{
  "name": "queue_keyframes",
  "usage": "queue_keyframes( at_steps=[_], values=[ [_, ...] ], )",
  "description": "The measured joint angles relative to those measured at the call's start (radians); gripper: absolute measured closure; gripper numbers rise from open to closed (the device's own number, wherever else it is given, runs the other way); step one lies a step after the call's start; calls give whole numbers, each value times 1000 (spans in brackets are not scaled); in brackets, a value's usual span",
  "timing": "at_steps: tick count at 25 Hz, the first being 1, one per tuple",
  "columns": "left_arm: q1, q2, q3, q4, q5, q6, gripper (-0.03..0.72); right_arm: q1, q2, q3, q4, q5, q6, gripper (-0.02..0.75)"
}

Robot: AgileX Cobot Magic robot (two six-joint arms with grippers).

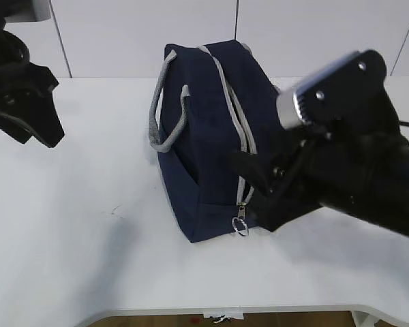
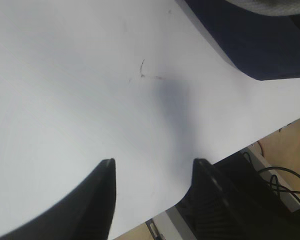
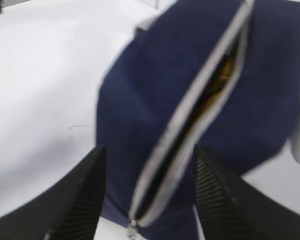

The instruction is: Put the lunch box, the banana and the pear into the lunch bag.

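White table point(image 1: 68, 259), pale wall panels behind | right gripper point(image 3: 147, 160) nearest, jaws spread empty over the bag's zipper end | bag point(image 1: 204, 136) mid-table, zipper partly open, something yellow-brown blurred inside, contents unclear | ring pull point(image 1: 240, 226) hangs at front | left gripper point(image 2: 152, 172) jaws apart, empty, beside bag.

Looks like a robotics lab or test room rather than a home. Plain white bench point(image 1: 68, 225) set against a bare wall of pale panels point(image 1: 143, 34) with dark seams, two black robot arms point(image 1: 24, 95) at either side. Loose black cables point(image 2: 282, 182) on the floor beyond the bench edge.
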Motion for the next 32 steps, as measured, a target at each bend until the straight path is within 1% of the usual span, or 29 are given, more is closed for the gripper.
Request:
queue_keyframes(
  at_steps=[2, 5, 7, 12, 14, 18, 25, 30, 32],
  values=[
    [0, 0, 0, 0, 0, 0, 316, 9, 0, 87, 12, -148, 17, 305],
    [0, 0, 0, -2, 0, 0, 317, 9, 11, 184, 19, -307, 105, 305],
    [0, 0, 0, -2, 0, 0, 317, 9, 26, 225, -2, -360, 180, 305],
    [0, 0, 0, -2, 0, -2, 318, 9, 106, 266, -163, -383, 328, 305],
    [0, 0, 0, -2, 0, -2, 318, 11, 153, 266, -206, -408, 360, 305],
    [0, 0, 0, -2, 0, -2, 318, 11, 264, 266, -232, -485, 397, 305],
    [0, 0, 0, -4, 0, -2, 318, 11, 319, 266, -247, -508, 472, 305],
    [0, 0, 0, -4, 0, -2, 318, 11, 360, 266, -341, -515, 509, 305],
    [0, 0, 0, -4, 0, -2, 318, 11, 403, 266, -364, -548, 516, 305]
  ],
)
